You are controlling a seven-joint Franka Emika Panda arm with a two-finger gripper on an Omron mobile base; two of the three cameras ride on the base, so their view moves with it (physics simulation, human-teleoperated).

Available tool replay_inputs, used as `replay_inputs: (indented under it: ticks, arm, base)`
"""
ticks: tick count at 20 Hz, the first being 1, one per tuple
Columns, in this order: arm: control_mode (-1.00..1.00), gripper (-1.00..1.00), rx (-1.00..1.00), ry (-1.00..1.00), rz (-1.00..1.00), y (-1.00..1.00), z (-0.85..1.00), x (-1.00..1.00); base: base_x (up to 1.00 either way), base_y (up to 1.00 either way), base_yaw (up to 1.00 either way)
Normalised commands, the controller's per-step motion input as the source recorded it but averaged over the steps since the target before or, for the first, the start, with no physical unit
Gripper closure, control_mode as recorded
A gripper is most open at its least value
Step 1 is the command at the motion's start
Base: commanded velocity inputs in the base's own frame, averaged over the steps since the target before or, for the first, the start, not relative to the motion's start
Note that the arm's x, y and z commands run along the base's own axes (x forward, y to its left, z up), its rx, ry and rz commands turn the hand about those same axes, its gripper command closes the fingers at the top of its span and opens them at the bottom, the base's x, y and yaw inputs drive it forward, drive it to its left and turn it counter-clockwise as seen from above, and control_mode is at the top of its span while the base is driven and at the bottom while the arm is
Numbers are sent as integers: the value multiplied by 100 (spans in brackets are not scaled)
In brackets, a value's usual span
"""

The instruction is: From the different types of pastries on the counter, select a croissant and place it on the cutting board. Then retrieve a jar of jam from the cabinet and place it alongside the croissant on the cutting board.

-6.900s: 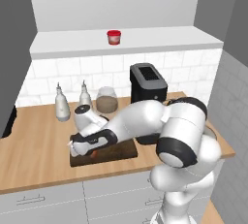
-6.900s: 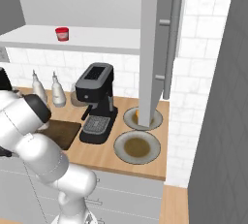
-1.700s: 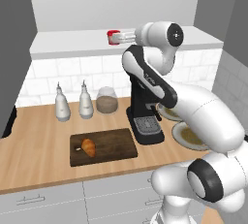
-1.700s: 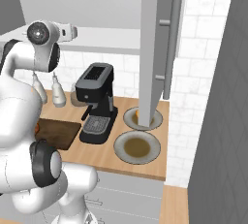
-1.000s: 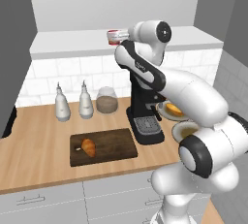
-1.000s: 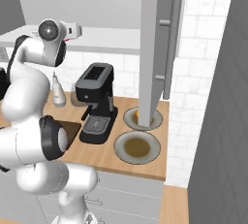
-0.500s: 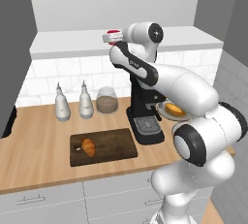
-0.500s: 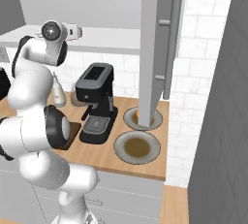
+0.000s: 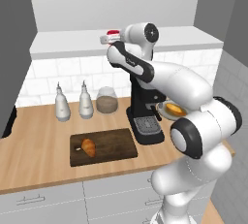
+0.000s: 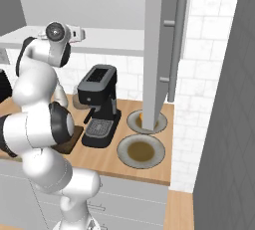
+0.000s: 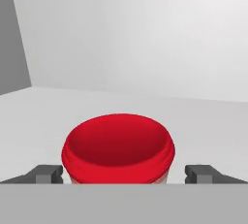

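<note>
In the cabinet, the released claw is straddling the jar of jam, one fingertip waiting on either side, not yet clenched.

No readable text, label, brand, number or sign anywhere. Blank red lid on the jar of jam, bare black front on the coffee machine, plain sides on the two bottles at the far left of the counter.
</note>
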Motion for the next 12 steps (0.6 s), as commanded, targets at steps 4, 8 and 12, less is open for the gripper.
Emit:
replay_inputs:
  ticks: [4,8,12]
  arm:
    - [-100,100,0,0,4,4,-14,9]
    - [-100,100,0,0,3,0,-5,6]
    - [-100,100,0,2,1,0,0,2]
  base:
    - [0,0,0]
    - [0,0,0]
    - [0,0,0]
